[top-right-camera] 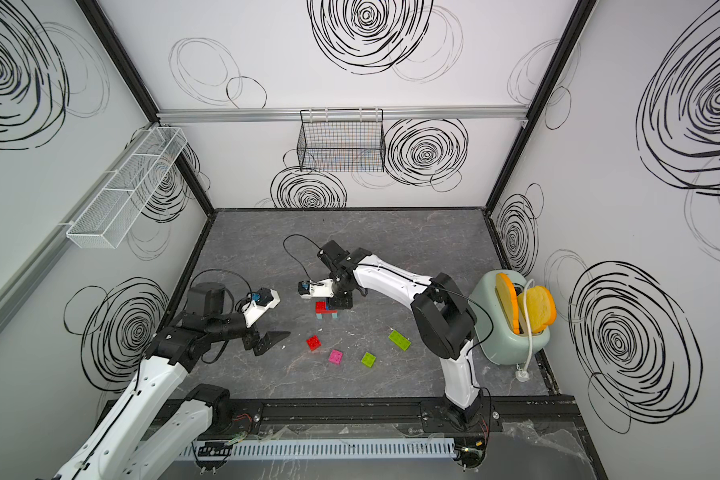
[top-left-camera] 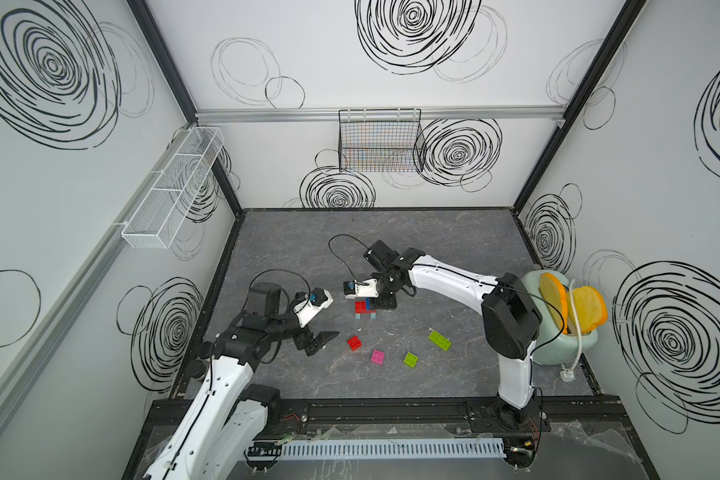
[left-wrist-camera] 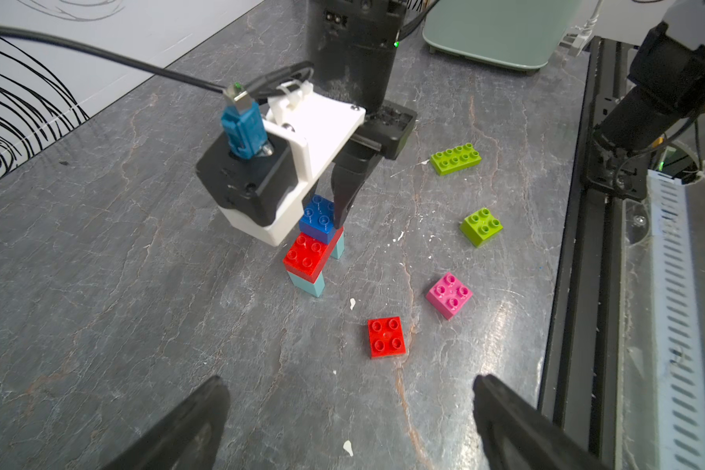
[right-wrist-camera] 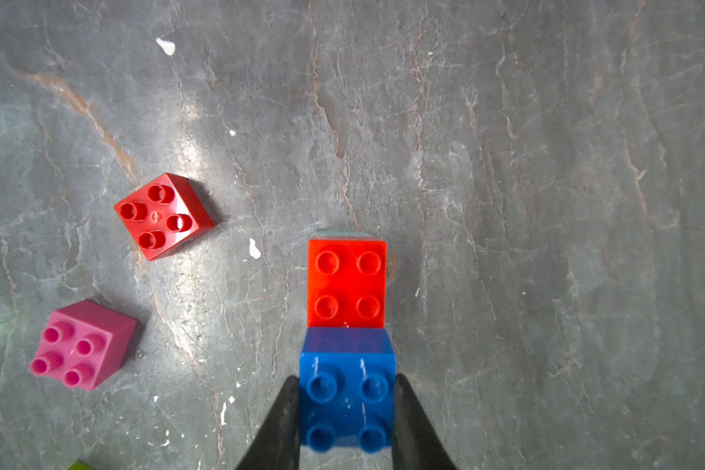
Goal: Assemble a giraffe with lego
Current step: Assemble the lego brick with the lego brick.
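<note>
The right gripper [right-wrist-camera: 347,411] is seen clamped on a small blue brick [right-wrist-camera: 347,354], square, studded and of plastic, with one black finger pressed flat against each of two opposite sides. The blue brick is seated on one end of a long red brick [right-wrist-camera: 346,283] of the same studded plastic, whose other four studs are left bare. This long red brick is carried level on two light cyan bricks [left-wrist-camera: 307,287], stood upright as legs, one under each end. The partly built giraffe [top-left-camera: 361,307] is thus found near the middle of the grey, marble-patterned tabletop [left-wrist-camera: 98,285], directly beneath the right wrist. The left gripper [left-wrist-camera: 349,384] is held well above the tabletop with its two black fingers spread wide apart and nothing between them. It is pointed towards the giraffe but kept well apart from it. Four loose bricks are scattered on the tabletop nearby, all studs up and none touching another. A square red brick [left-wrist-camera: 385,337] lies nearest the left gripper, a pink brick [left-wrist-camera: 448,294] near it, a small lime green brick [left-wrist-camera: 481,226] further on and a long lime green brick [left-wrist-camera: 456,158] beyond that. Beside the right arm's base a mint green toaster [top-left-camera: 558,353] is stood with two yellow toast slices [top-left-camera: 591,309] lodged in its slots.
</note>
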